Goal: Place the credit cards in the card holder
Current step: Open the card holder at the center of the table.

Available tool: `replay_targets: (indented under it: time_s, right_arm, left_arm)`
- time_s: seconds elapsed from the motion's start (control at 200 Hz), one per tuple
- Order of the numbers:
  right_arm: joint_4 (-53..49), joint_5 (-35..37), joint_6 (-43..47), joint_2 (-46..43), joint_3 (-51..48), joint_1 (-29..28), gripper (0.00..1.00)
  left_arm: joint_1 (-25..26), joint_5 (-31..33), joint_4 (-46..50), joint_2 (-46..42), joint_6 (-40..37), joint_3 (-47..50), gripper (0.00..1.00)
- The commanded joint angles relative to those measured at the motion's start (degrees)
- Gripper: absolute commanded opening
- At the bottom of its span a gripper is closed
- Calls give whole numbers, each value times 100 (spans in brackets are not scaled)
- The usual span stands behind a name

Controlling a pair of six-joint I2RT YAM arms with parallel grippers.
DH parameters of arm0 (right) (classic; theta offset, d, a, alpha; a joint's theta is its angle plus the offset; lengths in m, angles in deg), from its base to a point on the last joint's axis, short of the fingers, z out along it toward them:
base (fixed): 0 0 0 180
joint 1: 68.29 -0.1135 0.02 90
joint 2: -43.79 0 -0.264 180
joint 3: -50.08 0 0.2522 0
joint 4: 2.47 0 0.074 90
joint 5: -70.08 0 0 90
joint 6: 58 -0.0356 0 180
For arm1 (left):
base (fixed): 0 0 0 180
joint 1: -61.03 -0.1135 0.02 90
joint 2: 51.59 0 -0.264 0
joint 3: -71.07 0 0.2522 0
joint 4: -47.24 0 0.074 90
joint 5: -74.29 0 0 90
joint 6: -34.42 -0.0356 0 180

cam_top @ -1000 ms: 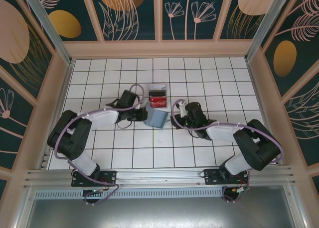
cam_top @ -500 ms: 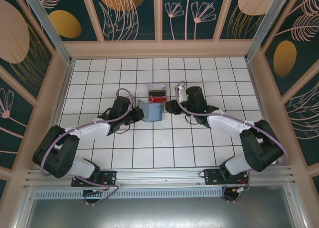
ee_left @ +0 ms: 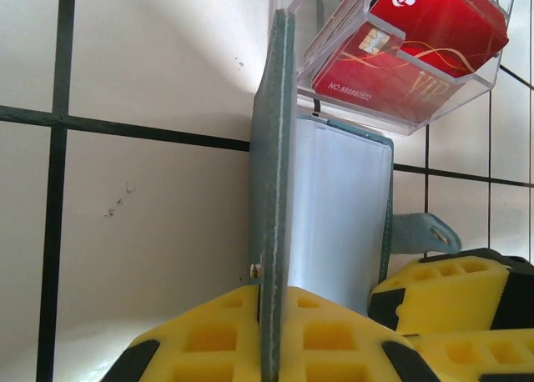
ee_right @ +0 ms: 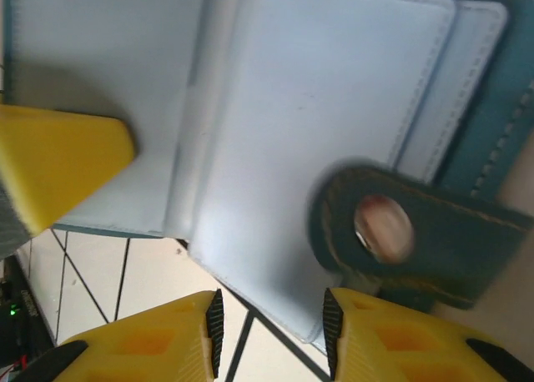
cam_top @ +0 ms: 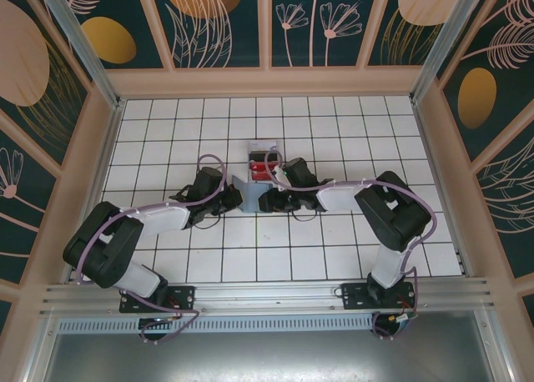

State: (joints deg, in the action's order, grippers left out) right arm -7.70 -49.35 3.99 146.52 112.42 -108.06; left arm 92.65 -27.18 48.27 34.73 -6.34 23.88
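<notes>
The card holder point(cam_top: 243, 190) lies open on the tiles in front of the tray, one teal flap point(ee_left: 275, 173) standing upright. My left gripper point(cam_top: 228, 195) is shut on that flap's edge point(ee_left: 276, 332). The pale blue inner panel point(ee_right: 317, 107) lies flat, and the strap with its snap point(ee_right: 384, 228) sticks up. My right gripper point(cam_top: 265, 201) is at the holder's right side, open point(ee_right: 271, 336), with the panel's near corner just reaching between its fingertips. Red credit cards point(ee_left: 409, 40) stand in the clear tray point(cam_top: 263, 159) behind the holder.
The clear tray's front wall point(ee_left: 400, 115) sits right behind the holder. Both arms crowd the middle of the white tiled floor point(cam_top: 167, 123). Raised wooden walls point(cam_top: 267, 82) ring the floor. The left gripper's yellow finger point(ee_right: 58, 165) rests against the holder's inner side.
My right arm has swung from beside the tray down and left to the holder's right edge, its jaws opening wider. The left gripper keeps its hold on the flap.
</notes>
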Motion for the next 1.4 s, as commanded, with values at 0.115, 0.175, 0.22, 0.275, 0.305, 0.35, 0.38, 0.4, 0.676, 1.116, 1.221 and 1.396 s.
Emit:
replay_targets:
  time_s: [0.115,0.175,0.22,0.275,0.305,0.35,0.38,0.4,0.676,1.116,1.221,1.396]
  right_arm:
    - [-242,289,-104,49,290,131,41]
    - [-267,265,-94,95,306,151,41]
    - [-306,283,-115,140,317,146,41]
    - [-306,311,-172,166,284,145,41]
    - [-283,292,-185,175,268,145,41]
    - [-297,308,-202,191,271,137,41]
    - [-309,324,-220,204,282,143,41]
    - [-297,316,-218,212,277,143,41]
    - [-418,158,-205,457,638,105,42]
    - [-372,-436,-125,257,1097,-21,43]
    - [-249,-655,-187,203,1137,-57,44]
    - [-131,-731,-177,430,1188,-57,44]
  left_arm:
    - [46,-20,-298,103,99,60,0]
    - [45,-65,-332,129,97,47,0]
    - [55,-80,-330,147,95,38,0]
    - [55,-60,-330,153,97,37,0]
    - [55,-66,-327,157,87,38,0]
    - [55,-66,-327,167,78,27,0]
    - [50,-64,-339,175,86,29,0]
    - [57,-66,-351,181,88,25,0]
    - [132,-195,-692,422,172,75,0]
    - [157,-485,-1137,639,369,233,0]
    - [160,-593,-1439,707,520,359,0]
    - [157,-725,-1809,766,727,543,0]
